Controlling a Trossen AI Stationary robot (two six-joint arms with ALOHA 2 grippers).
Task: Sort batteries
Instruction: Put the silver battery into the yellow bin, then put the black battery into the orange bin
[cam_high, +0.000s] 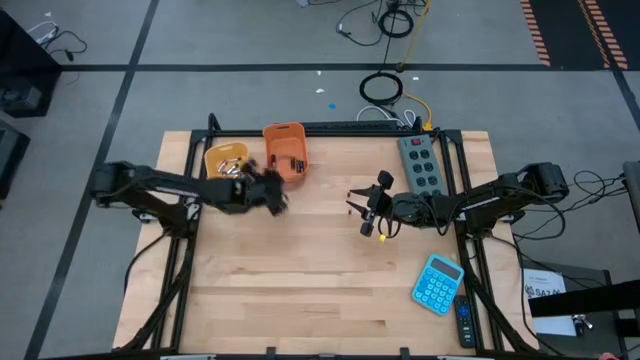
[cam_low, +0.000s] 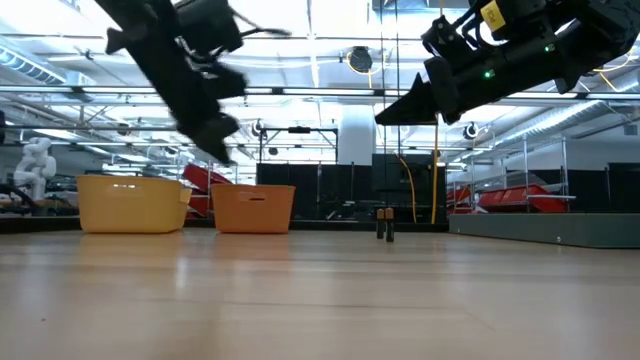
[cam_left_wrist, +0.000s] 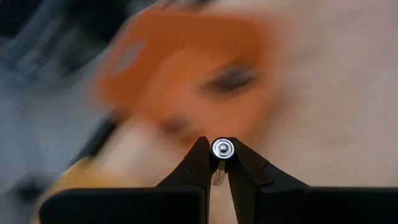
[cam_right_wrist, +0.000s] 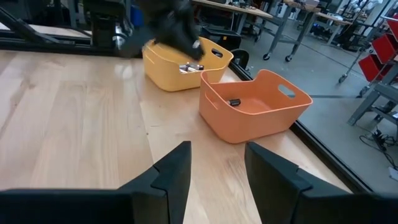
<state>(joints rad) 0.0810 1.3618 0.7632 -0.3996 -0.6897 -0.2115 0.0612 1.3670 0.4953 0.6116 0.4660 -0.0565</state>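
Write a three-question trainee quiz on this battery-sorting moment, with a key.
1. True or false: the left gripper is shut on a battery.
2. Which bin sits farther left on the table: A) yellow bin B) orange bin?
3. What do the right gripper fingers hold?

Key: 1 true. 2 A. 3 Nothing; they stand open above the table, with two batteries upright on the wood.

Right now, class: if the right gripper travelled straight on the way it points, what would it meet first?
Probably the orange bin: it lies straight beyond the open right gripper, with bare table between. Depth is uncertain.
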